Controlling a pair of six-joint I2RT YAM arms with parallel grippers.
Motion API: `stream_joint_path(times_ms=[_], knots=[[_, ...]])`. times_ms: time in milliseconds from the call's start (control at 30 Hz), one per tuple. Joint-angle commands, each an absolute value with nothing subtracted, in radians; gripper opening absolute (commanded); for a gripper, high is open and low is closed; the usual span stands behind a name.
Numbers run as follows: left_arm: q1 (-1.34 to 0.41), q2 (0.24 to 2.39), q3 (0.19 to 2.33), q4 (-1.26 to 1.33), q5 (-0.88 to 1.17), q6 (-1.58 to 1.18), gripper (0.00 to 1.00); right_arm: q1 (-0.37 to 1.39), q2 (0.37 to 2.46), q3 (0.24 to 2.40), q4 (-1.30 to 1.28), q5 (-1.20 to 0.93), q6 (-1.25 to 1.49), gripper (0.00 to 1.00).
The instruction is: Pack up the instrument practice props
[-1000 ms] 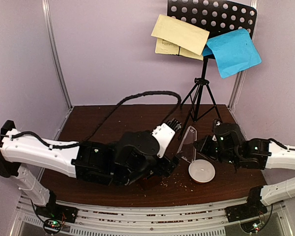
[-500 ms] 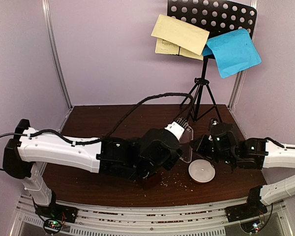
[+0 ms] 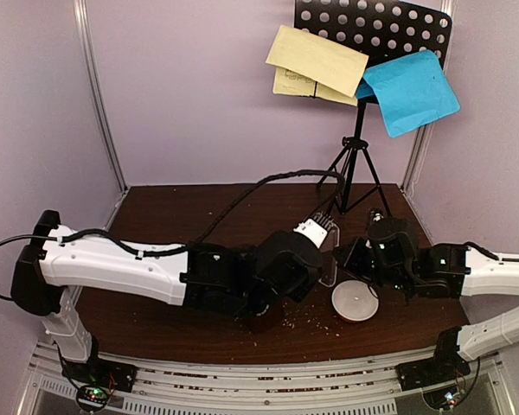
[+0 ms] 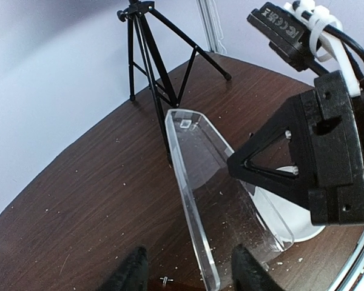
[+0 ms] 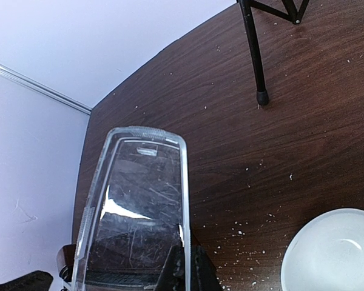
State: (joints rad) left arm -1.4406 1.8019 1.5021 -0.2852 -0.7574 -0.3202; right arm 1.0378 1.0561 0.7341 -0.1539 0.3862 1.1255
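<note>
- The right fingers (image 5: 183,270) are closed together on the lower edge of the clear triangular cover (image 4: 207,173).
- They hold the cover tilted above the surface (image 3: 173,225), right of the middle.
- The left fingers (image 4: 191,276) stand apart, one on each side of the cover's near edge. Whether they press on anything cannot be told.
- A brown block (image 5: 65,257), seemingly the metronome body, shows at the cover's foot, mostly hidden.
- The small white bowl (image 3: 355,301) sits just in front of the cover, toward the front edge, not touching it.
- Pale crumbs (image 3: 316,318) lie scattered near the bowl and the front edge.
- The black tripod music stand (image 3: 355,164) stands on its feet at the back right corner of the surface.
- Pale yellow sheets (image 3: 316,59) and a bright blue sheet (image 3: 411,91) hang on its perforated desk (image 3: 372,26), the blue one to the right and lapping the yellow.
</note>
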Motion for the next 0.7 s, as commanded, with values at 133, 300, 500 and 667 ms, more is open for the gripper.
stream_joint_path(times_ms=[133,300,500,667], knots=[[-1.433,1.879,1.610,-0.345,-0.807,-0.333,0.35,1.047,1.066,0.762,-0.139,0.422,1.126,0.00],[-1.433,1.884,1.608,-0.348,-0.822,-0.336,0.30,1.048,1.086,0.774,-0.138,0.418,1.122,0.00],[-1.432,1.887,1.609,-0.371,-0.855,-0.370,0.28,1.049,1.096,0.773,-0.129,0.414,1.124,0.00],[-1.419,1.884,1.609,-0.412,-0.866,-0.436,0.35,1.050,1.097,0.773,-0.126,0.414,1.126,0.00]])
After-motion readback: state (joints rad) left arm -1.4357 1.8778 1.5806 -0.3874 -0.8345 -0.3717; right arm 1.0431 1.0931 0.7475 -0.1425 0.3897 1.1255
